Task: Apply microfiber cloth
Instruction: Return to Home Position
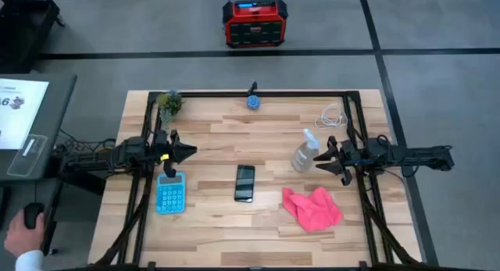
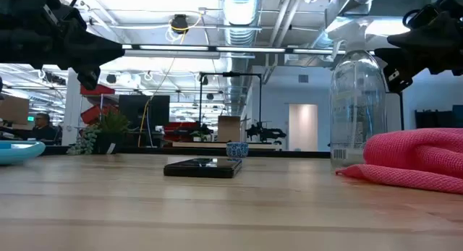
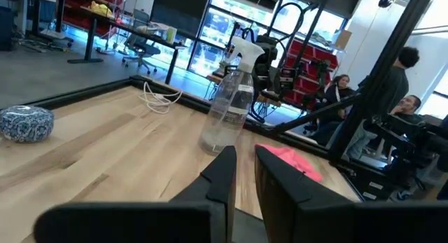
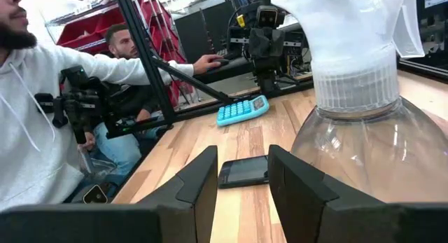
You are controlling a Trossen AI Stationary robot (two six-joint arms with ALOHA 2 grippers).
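The pink-red microfiber cloth (image 1: 312, 208) lies crumpled on the table's near right part, also seen in the low view (image 2: 419, 157). No gripper touches it. My right gripper (image 1: 322, 158) hovers open above the table, beside a clear spray bottle (image 1: 305, 154), a little beyond the cloth's far edge. In the right wrist view its fingers (image 4: 243, 155) have nothing between them. At the table's left, my left gripper (image 1: 191, 151) hovers over the far end of a light blue calculator (image 1: 170, 193). Its fingers (image 3: 245, 155) stand a narrow gap apart around nothing.
A black phone (image 1: 244, 183) lies flat mid-table between the calculator and the cloth. A blue patterned bowl (image 1: 254, 101), a small plant (image 1: 168, 101) and a white cable (image 1: 334, 115) sit along the far edge. Black frame rails (image 1: 355, 130) border the table. People sit beyond the table.
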